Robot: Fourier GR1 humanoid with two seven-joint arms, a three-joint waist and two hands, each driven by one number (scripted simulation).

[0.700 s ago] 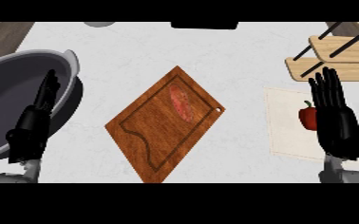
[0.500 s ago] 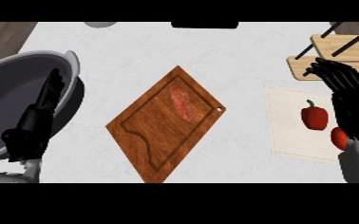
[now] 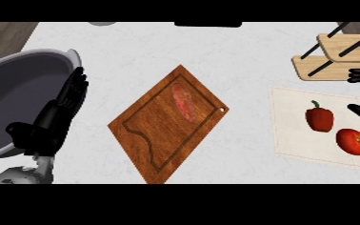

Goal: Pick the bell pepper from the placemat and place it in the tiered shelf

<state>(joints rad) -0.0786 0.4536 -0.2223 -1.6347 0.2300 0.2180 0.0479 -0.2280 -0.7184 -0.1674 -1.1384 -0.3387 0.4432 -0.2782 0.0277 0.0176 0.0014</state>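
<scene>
A: Head view — how far along is it?

B: Nothing done yet, I judge. The bell pepper [image 3: 319, 118] lies on the placemat [image 3: 295, 133] at the right of the frame, beside a tomato [image 3: 349, 141]. The tiered shelf [image 3: 330, 59] at the upper right holds nothing that I can see.

A: And the hands?

B: The left hand [image 3: 60, 112] rests at the left edge, fingers straight, holding nothing, against the pot [image 3: 28, 100]. Of the right hand [image 3: 355, 108] only dark tips show at the right edge; I cannot tell its state.

A: What's left?

B: Grasping the pepper, lifting it, setting it in the shelf.

A: Any writing?

B: None readable. The cutting board [image 3: 165, 124] on the counter [image 3: 211, 47] carries only a piece of meat [image 3: 184, 102].
</scene>
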